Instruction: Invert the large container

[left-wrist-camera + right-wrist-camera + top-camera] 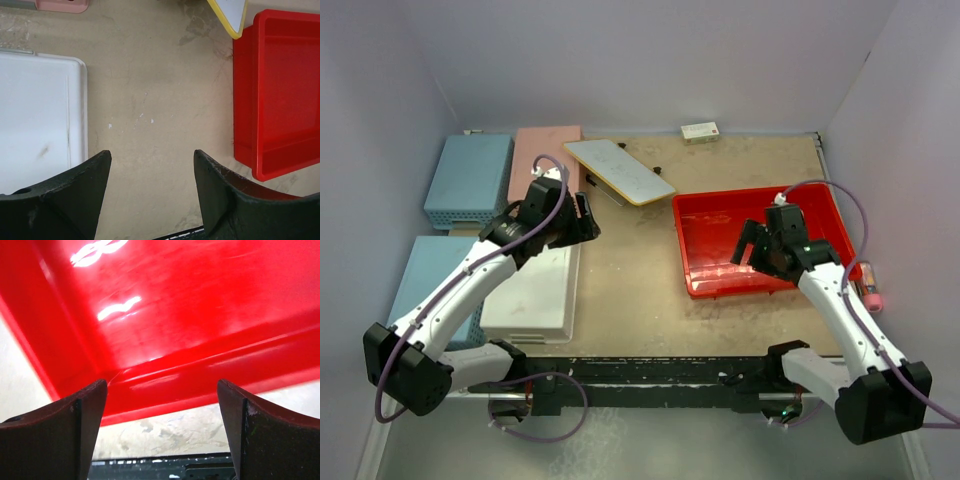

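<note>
The large, glossy bright red plastic container fills most of the view, open side up, with light glinting on its smooth floor. Its near wall and near-left corner run across the gap of the right gripper, whose dark fingers stand wide apart, clamping nothing. The scuffed beige tabletop lies nearer, then a black rail.

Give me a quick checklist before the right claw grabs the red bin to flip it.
1. Large container open side up, ready to flip: ok.
2. Nothing visible inside it: ok.
3. Right claw open, above the near wall: ok.
4. Grip on that wall: not ok, none yet.
5. Left claw open and empty: ok.
6. Yellow-edged board clear of the container's corner: cannot tell.
</note>
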`<action>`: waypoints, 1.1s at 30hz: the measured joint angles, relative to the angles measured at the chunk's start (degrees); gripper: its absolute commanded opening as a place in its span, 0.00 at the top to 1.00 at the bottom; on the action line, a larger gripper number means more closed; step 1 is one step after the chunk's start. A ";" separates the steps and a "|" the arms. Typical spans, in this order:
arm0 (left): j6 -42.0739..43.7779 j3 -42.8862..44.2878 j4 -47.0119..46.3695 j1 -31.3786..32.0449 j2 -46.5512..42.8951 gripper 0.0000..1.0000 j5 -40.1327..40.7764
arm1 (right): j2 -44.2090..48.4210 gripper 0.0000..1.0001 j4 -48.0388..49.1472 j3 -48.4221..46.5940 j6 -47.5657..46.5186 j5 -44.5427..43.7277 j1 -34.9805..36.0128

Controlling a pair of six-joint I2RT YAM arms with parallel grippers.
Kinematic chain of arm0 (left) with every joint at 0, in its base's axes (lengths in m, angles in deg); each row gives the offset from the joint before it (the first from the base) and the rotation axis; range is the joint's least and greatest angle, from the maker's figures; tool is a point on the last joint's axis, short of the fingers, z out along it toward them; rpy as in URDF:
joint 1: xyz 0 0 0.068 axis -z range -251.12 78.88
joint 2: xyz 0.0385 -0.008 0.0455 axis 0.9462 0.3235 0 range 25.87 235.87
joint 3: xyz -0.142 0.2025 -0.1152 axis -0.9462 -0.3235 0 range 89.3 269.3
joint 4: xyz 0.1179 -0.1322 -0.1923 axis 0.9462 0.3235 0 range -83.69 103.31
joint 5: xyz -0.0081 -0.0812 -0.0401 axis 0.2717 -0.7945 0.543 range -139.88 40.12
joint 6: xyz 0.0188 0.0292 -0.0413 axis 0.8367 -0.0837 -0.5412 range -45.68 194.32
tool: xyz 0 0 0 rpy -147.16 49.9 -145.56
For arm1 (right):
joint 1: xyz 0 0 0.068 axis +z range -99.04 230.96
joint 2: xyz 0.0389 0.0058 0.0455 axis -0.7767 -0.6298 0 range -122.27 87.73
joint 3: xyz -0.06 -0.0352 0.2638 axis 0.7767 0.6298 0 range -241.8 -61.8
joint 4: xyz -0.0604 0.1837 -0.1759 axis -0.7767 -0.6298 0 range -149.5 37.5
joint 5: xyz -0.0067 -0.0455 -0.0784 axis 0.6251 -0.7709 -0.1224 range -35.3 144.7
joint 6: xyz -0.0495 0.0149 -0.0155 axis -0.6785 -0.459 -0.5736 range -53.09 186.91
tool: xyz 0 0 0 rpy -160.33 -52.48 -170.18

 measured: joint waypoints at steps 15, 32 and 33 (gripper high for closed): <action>0.11 0.00 0.11 0.46 0.24 0.36 1.18 | 4.66 0.10 -8.48 6.12 15.72 -15.13 -0.44; 0.15 0.00 -0.61 1.46 1.53 0.35 1.49 | -4.79 0.09 27.34 8.52 5.33 29.57 0.81; 0.15 0.00 -0.61 1.49 1.53 0.35 1.60 | -5.22 0.09 26.93 6.62 3.48 29.64 0.81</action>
